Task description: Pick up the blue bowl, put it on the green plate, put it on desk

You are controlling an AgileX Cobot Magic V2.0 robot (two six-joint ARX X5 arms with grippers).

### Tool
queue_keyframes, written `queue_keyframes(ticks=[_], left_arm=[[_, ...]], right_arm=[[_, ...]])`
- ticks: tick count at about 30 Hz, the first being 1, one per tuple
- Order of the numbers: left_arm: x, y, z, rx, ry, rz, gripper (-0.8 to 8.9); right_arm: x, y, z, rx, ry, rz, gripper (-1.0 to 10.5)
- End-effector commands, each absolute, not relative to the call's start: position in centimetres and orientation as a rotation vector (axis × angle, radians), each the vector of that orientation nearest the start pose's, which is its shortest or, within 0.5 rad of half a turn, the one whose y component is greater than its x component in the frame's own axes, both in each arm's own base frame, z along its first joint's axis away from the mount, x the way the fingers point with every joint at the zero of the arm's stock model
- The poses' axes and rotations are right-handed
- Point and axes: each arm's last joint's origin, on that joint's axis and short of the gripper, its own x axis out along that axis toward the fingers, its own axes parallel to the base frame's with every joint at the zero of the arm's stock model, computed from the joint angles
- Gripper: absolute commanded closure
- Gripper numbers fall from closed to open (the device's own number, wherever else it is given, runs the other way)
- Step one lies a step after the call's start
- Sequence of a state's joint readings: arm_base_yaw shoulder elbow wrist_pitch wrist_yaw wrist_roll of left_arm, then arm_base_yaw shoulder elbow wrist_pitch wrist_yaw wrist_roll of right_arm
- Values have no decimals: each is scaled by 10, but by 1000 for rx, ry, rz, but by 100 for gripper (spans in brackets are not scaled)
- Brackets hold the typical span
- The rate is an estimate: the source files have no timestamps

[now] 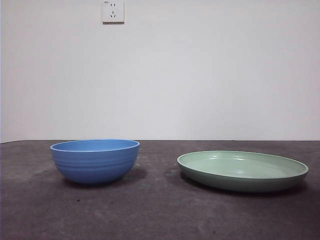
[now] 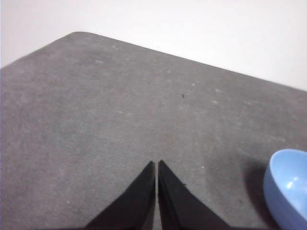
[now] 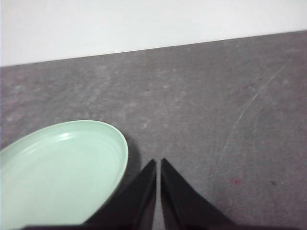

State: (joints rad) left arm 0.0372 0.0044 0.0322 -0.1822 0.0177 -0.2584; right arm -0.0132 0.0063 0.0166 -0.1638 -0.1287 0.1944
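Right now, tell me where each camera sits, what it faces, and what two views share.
Front: low at the desk edge, looking level at the round ridged blue bowl and wide pale green plate; no arm shows.
Left wrist: above the desk, left gripper shut; shares the bowl with front.
Right wrist: above the desk, right gripper shut; shares the plate with front.

Left claw closed; right claw closed — both aloft.

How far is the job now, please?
Nothing looks done: the blue bowl sits on the desk, apart from the green plate. Neither the left gripper nor the right gripper holds anything; both are shut. Everything is left.
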Motion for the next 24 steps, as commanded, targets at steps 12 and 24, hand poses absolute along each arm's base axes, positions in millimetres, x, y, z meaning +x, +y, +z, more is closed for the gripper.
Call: queue_keyframes(ticks=[12,24], left_arm=[[88,1,187,-421,134,-33,804],[86,-3,263,-337,204,-147,804]], right_arm=[[88,3,190,343,64,137,939],[75,4,266,264,128,150,939]])
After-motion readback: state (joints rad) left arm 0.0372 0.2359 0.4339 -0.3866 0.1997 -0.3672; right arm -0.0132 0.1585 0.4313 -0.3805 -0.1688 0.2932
